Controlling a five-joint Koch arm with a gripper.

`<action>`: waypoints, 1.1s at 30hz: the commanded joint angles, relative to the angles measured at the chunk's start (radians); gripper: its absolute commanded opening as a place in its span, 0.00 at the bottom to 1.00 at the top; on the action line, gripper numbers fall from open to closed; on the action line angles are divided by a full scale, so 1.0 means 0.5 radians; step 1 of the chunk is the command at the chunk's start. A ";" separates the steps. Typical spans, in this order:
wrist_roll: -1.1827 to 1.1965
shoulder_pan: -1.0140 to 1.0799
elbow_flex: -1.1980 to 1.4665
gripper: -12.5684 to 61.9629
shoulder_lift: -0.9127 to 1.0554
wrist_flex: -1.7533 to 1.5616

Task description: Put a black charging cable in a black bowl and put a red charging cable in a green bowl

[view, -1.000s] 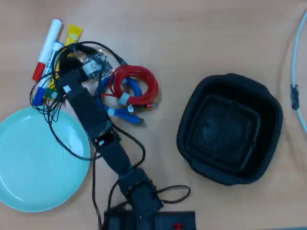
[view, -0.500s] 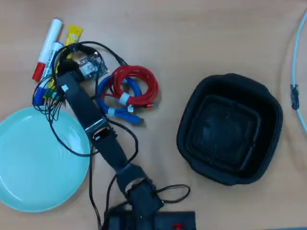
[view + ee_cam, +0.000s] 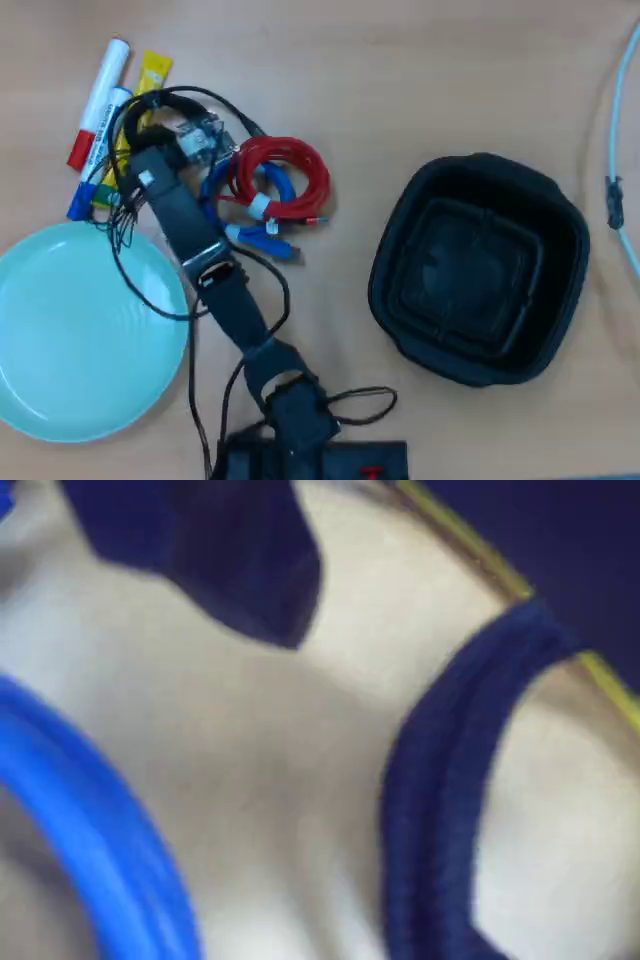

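The tool (image 3: 150, 135), its jaws hidden from me, hangs over a tangle where the black charging cable (image 3: 295, 170) may drag the blue cable (image 3: 262, 238) along

A blue coiled cable (image 3: 250, 215) lies on the wooden table (image 3: 400, 80) just right of the jaws in the overhead view, its loops partly under another coil, with a white tie and a blue plug end at its lower side. Left of the jaws lie three markers: a white one with a red cap (image 3: 96, 103), a white one with a blue cap (image 3: 92, 160), and a yellow one (image 3: 150, 76). Far to the right of the jaws, a thin pale blue cord (image 3: 615, 150) runs along the table's edge. In the wrist view, a bright blue band (image 3: 90, 830) curves below the jaws, blurred.
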 commanded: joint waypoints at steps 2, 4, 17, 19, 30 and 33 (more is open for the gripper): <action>-0.028 0.025 -0.135 0.75 0.037 -0.015; -0.025 0.028 -0.132 0.74 0.021 -0.058; -0.031 0.052 -0.135 0.75 -0.178 -0.163; -0.031 0.067 -0.135 0.75 -0.178 -0.166; 0.000 0.064 -0.166 0.75 -0.270 -0.270; 0.000 0.025 -0.169 0.74 -0.276 -0.304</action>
